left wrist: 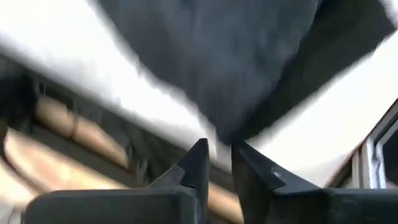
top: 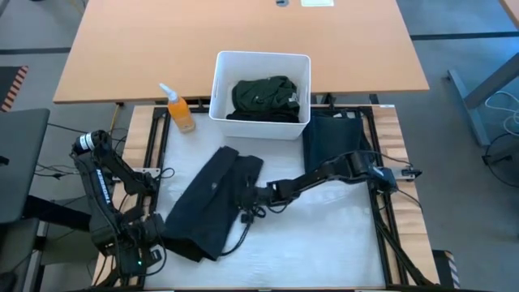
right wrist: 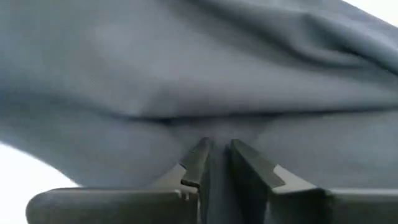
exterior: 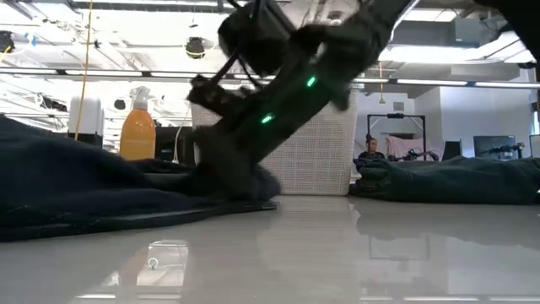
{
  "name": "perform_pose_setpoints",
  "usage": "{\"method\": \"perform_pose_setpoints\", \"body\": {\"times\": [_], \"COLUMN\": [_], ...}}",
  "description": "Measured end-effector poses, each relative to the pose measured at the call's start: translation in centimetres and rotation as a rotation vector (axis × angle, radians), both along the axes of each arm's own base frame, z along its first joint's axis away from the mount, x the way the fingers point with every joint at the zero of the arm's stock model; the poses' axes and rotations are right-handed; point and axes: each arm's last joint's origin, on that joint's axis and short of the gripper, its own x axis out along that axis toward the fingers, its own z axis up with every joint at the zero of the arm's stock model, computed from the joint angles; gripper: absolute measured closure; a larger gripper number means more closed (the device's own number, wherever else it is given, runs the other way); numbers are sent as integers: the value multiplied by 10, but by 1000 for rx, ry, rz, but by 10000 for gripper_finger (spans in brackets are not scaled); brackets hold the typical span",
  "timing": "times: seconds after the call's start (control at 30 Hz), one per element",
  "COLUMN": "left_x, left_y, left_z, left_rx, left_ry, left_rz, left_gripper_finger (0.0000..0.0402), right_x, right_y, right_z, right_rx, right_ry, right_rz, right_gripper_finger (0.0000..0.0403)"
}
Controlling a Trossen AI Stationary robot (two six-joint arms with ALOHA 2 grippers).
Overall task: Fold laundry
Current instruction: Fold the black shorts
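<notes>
In front of the white bin (top: 261, 57), on the table: dark navy trousers (top: 207, 203), laid out long and ready for a fold.

Right gripper (top: 247, 199): reaches to the trousers' middle in front of the bin and nips a ridge of cloth between narrow jaws, probably to carry one half over the other.

Left gripper (left wrist: 219, 149): sits at the trousers' corner farthest from the bin, jaws only slightly apart and apparently gripping nothing.

Inside the bin: dark green buttoned shirt (top: 263, 96), waiting.

Beside the bin: black clothing (top: 334, 134).
</notes>
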Motion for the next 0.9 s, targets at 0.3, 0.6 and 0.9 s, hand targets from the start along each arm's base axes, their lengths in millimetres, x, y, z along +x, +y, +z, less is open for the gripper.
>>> {"method": "perform_pose_setpoints", "body": {"times": [0.3,0.6,0.9], "left_x": [9,57,109], "left_y": [2,34,68], "left_z": [0,2,-83], "left_rx": [19,556,209], "left_ry": [-65,-502,-488], "left_rz": [-109,-312,-433], "left_gripper_finger": [281,299,338], "right_x": [-64,-140,-173], "right_y": [-7,-4,20], "right_z": [36,69,39], "right_rx": [25,209,287], "right_ry": [213,-153,-38], "right_rz": [198,154,35], "right_gripper_finger": [337,338,338]}}
